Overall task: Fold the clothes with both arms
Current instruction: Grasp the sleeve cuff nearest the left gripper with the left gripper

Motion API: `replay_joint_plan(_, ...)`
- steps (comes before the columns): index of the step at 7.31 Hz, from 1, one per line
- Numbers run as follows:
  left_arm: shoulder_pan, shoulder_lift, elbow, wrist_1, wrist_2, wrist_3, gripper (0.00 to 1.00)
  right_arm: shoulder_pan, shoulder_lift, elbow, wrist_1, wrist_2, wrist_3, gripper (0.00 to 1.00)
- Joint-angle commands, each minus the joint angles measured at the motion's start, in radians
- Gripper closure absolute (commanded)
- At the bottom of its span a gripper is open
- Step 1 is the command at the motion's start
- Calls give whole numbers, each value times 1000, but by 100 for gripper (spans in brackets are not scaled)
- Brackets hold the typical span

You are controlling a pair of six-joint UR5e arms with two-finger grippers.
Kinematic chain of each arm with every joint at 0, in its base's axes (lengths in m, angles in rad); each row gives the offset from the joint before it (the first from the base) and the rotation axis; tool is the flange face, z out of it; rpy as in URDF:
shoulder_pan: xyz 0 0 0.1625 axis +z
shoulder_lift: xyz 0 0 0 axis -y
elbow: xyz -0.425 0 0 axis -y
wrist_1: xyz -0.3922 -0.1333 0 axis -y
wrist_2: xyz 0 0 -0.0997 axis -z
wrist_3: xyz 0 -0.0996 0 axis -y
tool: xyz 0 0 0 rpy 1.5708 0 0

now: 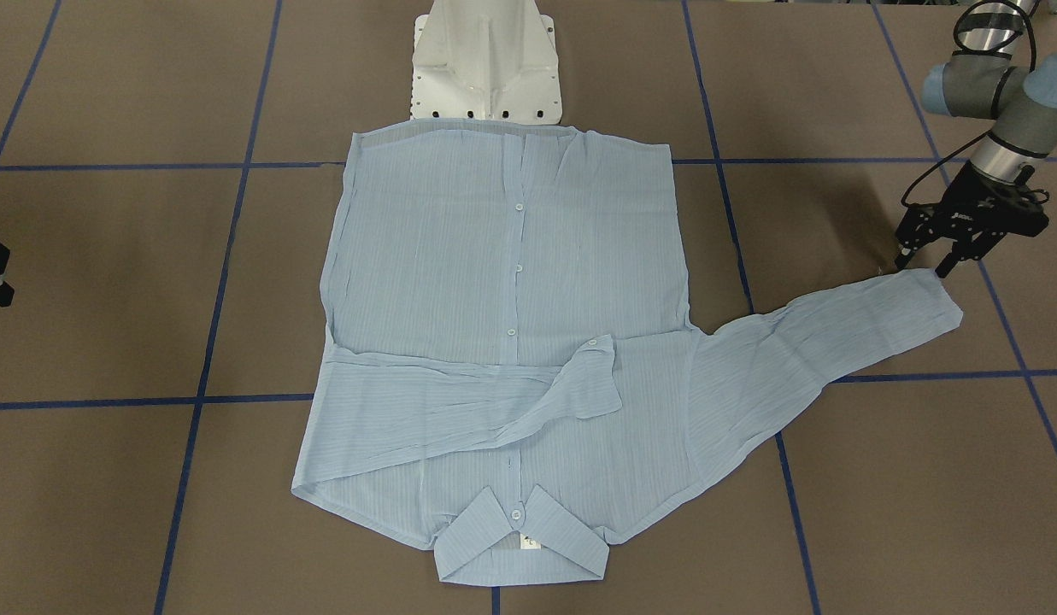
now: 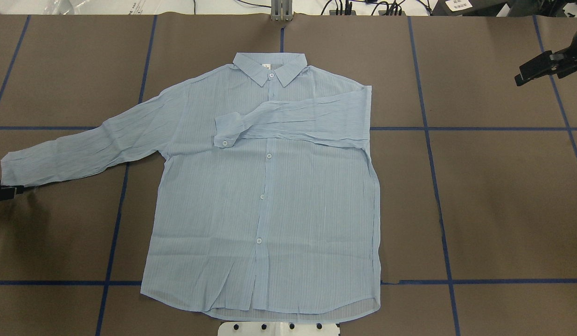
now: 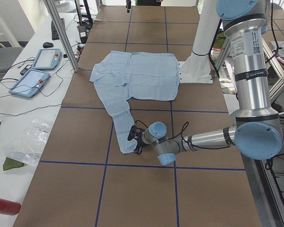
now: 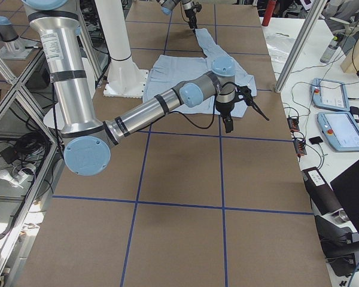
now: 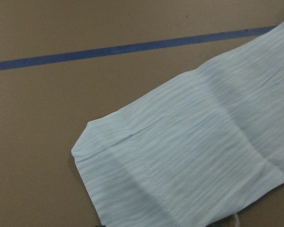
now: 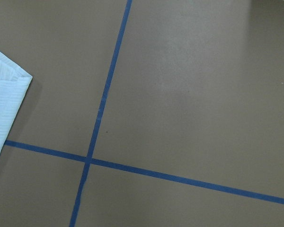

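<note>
Blue shirt [image 1: 502,256] lies flat on the tabletop [image 1: 109,256], one sleeve [image 1: 836,333] stretched to the left hand [image 1: 921,267]. The front camera shows its spread fingers [image 1: 955,256] clearly. The side view catches the right hand [image 4: 247,122], fingers likewise apart, well clear.

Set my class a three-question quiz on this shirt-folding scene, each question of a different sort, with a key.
1. True or false: both sleeves of the shirt are folded across its chest.
2. The left gripper is at: A the collar; B the outstretched cuff; C the hem.
3. Fill in: the left gripper's jaws stand ___.

Key: 1 false, only one sleeve is folded over; 2 B; 3 open.
</note>
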Motion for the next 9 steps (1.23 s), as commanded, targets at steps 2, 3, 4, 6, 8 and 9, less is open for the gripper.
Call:
replay_joint_plan(2, 5, 0, 5, 0, 1, 8, 62, -1, 1, 1, 0, 0, 1, 0)
replay_joint_plan(3, 5, 0, 4, 0, -1, 10, 80, 0, 1, 4, 0, 0, 1, 0)
replay_joint_plan(4, 5, -2, -1, 0, -1, 14, 98, 0, 0, 8, 0, 1, 2, 0)
replay_joint_plan(6, 4, -3, -6, -5, -10, 63, 100, 0, 0, 7, 0, 1, 2, 0)
replay_joint_plan(8, 2, -14, -59, -5, -13, 81, 100, 0, 0, 7, 0, 2, 2, 0)
replay_joint_plan(9, -5, -32, -105, -6, -11, 112, 100, 0, 0, 8, 0, 2, 2, 0)
